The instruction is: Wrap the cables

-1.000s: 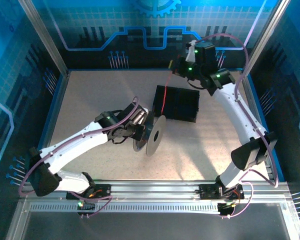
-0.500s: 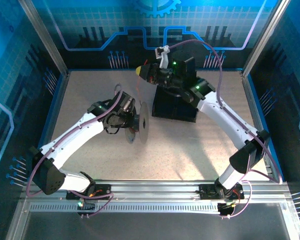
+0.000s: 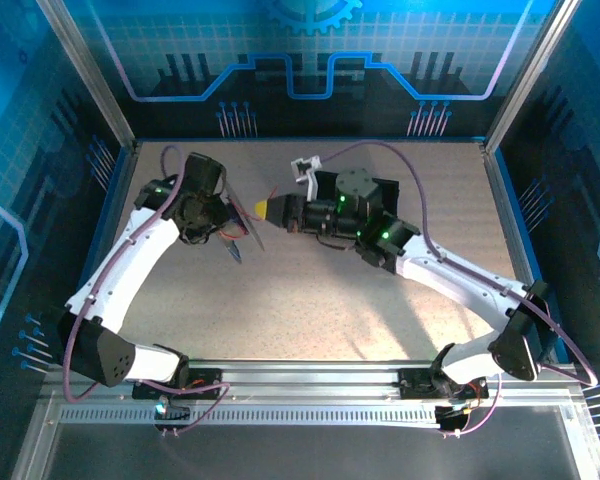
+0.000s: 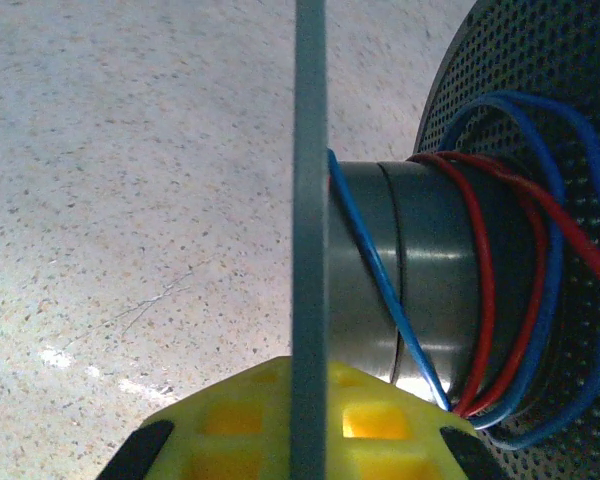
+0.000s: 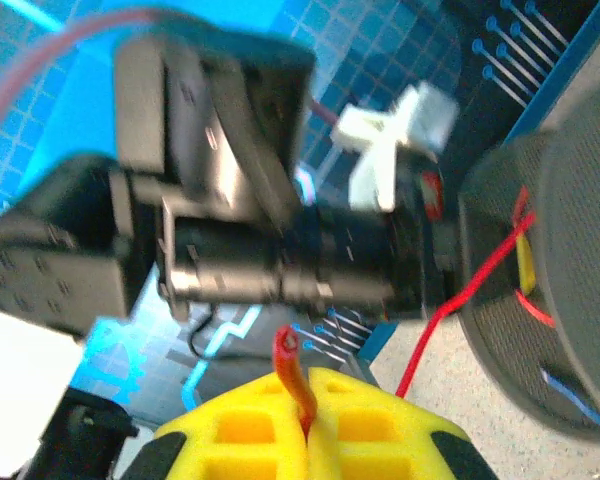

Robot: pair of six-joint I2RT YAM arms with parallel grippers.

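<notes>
**Fingers shut on both sides: left on the spool, right on the red cable**

Left gripper: its yellow fingers are closed on the near flange of the spool. The flange shows edge-on as a thin grey strip running down between the two pads. From above, the left gripper holds the spool off the table, toward the far left.

Right gripper: its yellow fingers are pressed together with no gap showing. The free end of the red cable is pinched between them, and a short stub pokes up above the pads. From the pinch the red cable runs up and to the right to the spool's perforated flange. In the overhead view the right gripper sits just beside the spool, its tips pointing at it.

There are two cables, one red and one blue, and both are wound on the single spool. The wraps lie on the grey hub between the two flanges, just past the left fingers. Red crosses the hub in at least two strands close to the perforated flange. Blue slants once across the hub from the near flange and then loops loosely against the perforated one. The exact number of blue turns cannot be told. A short piece of blue also shows low on the spool in the right wrist view.

One black box lies on the table behind the right arm.
</notes>
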